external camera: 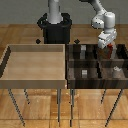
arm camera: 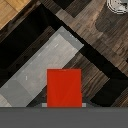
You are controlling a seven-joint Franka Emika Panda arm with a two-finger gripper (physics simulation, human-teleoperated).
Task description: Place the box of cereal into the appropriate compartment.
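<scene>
Wooden flooring runs under two bins on thin legs. At nine o'clock in the exterior view sits the light tan tray [external camera: 35, 80], nothing visible inside it. At three o'clock stands the dark brown divided bin [external camera: 95, 82]; a small grey cube [external camera: 85, 73] rests in one near cell. My gripper [external camera: 107, 45] pinches the box of cereal [arm camera: 64, 87] above the far cell at two o'clock (its pale grey block [arm camera: 42, 62] lies to one side of the box). My fingers are cut off in the wrist view.
</scene>
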